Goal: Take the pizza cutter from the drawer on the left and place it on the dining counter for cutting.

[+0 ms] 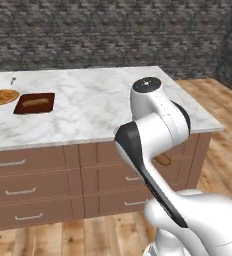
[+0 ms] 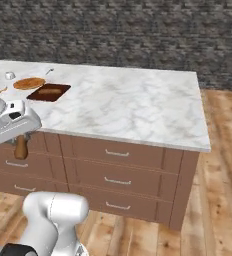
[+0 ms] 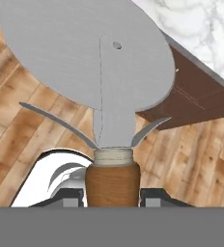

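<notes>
step: carry to desk | gripper [image 3: 112, 193] clamped on pizza cutter [image 3: 92, 62] by its wooden handle, held below the rim of the dining counter desk [image 2: 138, 107] | next: lift above the rim, move over bare marble, set down

The pizza cutter [image 3: 92, 72], a round silver-grey wheel blade on a short brown wooden handle, is clamped by its handle in the gripper [image 3: 112, 193]. It hangs off the front edge of the dining counter [image 2: 138, 105], a white, grey-veined marble top over brown drawer fronts, with its handle [image 2: 21, 146] in front of the drawers.
</notes>
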You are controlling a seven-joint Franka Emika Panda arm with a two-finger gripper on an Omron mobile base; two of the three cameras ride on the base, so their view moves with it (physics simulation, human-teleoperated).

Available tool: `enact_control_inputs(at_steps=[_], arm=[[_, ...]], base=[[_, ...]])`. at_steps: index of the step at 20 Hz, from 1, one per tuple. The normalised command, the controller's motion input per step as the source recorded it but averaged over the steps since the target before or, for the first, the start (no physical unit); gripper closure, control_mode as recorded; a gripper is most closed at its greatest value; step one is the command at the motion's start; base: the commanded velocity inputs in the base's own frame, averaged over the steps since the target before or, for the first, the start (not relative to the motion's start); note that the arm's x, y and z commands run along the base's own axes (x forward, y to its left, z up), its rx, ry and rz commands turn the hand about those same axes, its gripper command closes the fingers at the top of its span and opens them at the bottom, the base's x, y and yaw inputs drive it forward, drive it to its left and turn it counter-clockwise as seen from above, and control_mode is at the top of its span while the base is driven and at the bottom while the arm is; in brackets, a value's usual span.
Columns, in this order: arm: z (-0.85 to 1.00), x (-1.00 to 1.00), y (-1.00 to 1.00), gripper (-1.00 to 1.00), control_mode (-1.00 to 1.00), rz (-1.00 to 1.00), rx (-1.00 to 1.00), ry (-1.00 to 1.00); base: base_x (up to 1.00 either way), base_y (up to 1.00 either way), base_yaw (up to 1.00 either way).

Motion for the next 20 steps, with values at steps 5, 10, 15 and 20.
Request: enact_control_inputs(at_steps=[5,10,15,20], arm=[[0.0,0.0,0.0,1.0,1.0,0.0,0.0,0.0],[0.0,0.0,0.0,1.0,1.0,0.0,0.0,0.0],[0.0,0.0,0.0,1.0,1.0,0.0,0.0,0.0],[0.0,0.0,0.0,1.0,1.0,0.0,0.0,0.0]], base=[[0.35,0.15,0.46],[0.07,0.27,0.28],[0.31,0.62,0.03],[0.84,0.34,-0.03]])
